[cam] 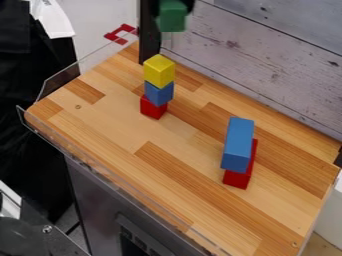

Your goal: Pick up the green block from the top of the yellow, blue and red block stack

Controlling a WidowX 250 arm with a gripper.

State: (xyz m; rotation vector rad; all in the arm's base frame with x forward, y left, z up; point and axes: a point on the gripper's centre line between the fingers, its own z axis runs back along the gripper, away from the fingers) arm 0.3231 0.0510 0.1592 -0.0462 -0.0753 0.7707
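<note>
**Gripping a green block (172,19) high up, above a wooden top with two stacks**

Starting at the upper left, find a flat red piece (121,34) by the far left corner of the wooden worktop (190,142), beside the clear edging.

Just left of centre in the upper half, see a small tower: a red cube (153,107) at the bottom, a blue cube (159,94) on it, a yellow cube (159,71) on top. Roughly lined up rather than perfectly square, probably to keep the weight over the base.

At the top edge, a little left of centre, notice the black gripper (172,7), closed only as far as the green block's width, with dark parts on both sides of it. Apparently pinched from opposite sides for a steady hold, with the lower part left uncovered. Held near the black post (149,40), up beyond the yellow cube in the frame and apart from it.

Right of centre, find a long blue block (238,142) lying lengthwise over a long red block (236,179). Laid along much the same line, likely for broad support, leaving red visible at the near end and along the right side.
</note>
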